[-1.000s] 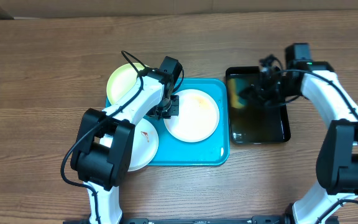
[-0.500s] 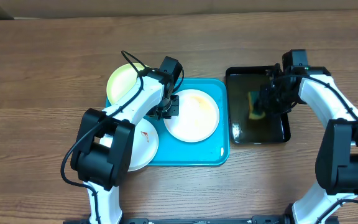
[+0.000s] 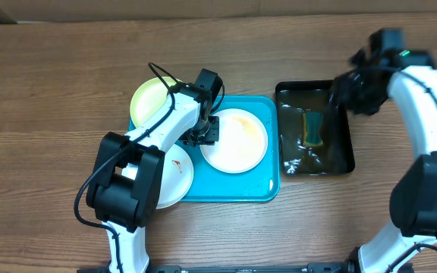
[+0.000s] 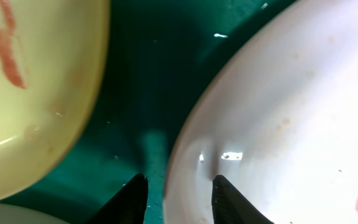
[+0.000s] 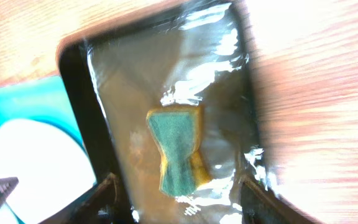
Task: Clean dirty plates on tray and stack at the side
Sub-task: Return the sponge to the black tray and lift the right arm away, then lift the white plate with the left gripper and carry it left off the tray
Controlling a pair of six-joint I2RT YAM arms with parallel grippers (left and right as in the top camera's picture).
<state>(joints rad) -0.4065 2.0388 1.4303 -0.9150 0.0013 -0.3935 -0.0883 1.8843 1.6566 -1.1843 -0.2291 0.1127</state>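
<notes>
A white plate [image 3: 235, 140] with a faint orange smear lies on the turquoise tray [image 3: 268, 186]. My left gripper [image 3: 207, 133] sits at its left rim. In the left wrist view the left gripper [image 4: 180, 198] stands open, one finger on the tray [image 4: 148, 81] and the other over the white plate [image 4: 291, 112], its rim loose between them. A yellow-green plate [image 3: 152, 98] [image 4: 36, 81] bears a red smear. Another white plate [image 3: 174, 173] with a smear overlaps the tray's front left. My right gripper [image 3: 347, 95] [image 5: 182, 199] hangs open and empty above the basin.
A black basin [image 3: 347, 155] holding murky water stands right of the tray. A green and yellow sponge [image 3: 312, 127] [image 5: 176, 149] lies in it. Bare wooden table [image 3: 51, 91] surrounds everything.
My right gripper opened, dropped the sponge into the basin and rose back to the right. My left gripper's jaws parted at the white plate's rim; the left arm stayed put.
</notes>
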